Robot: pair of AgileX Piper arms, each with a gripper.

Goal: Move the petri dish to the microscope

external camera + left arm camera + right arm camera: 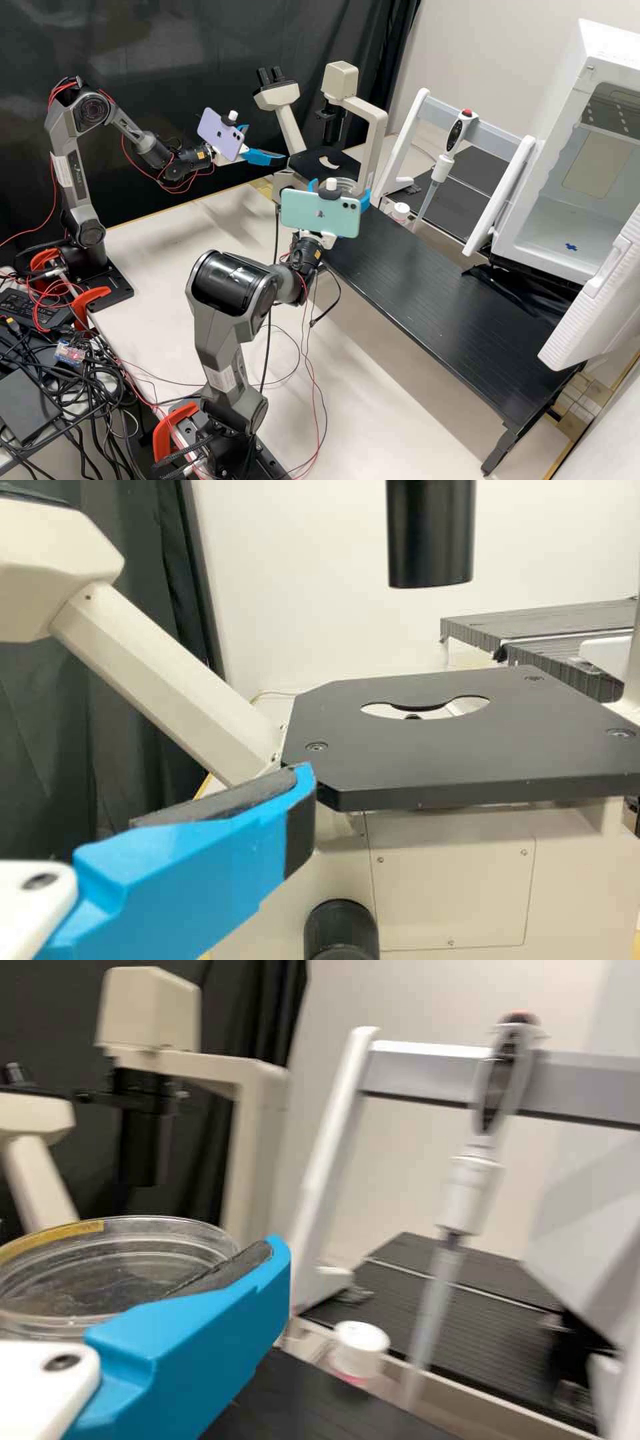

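Observation:
In the high view my right gripper is shut on the clear round petri dish, just in front of the microscope. The right wrist view shows the petri dish against the blue finger of that right gripper, with a yellow strip on the dish's rim. My left gripper stands open to the left of the microscope. From the left wrist view, one blue finger of the left gripper lies in front of the black microscope stage, which has a cut-out opening.
A black raised shelf runs from the microscope towards the open white incubator. A pipette hangs on a white stand behind the shelf, near a small white-capped bottle. Microscope eyepieces rise beside the left gripper.

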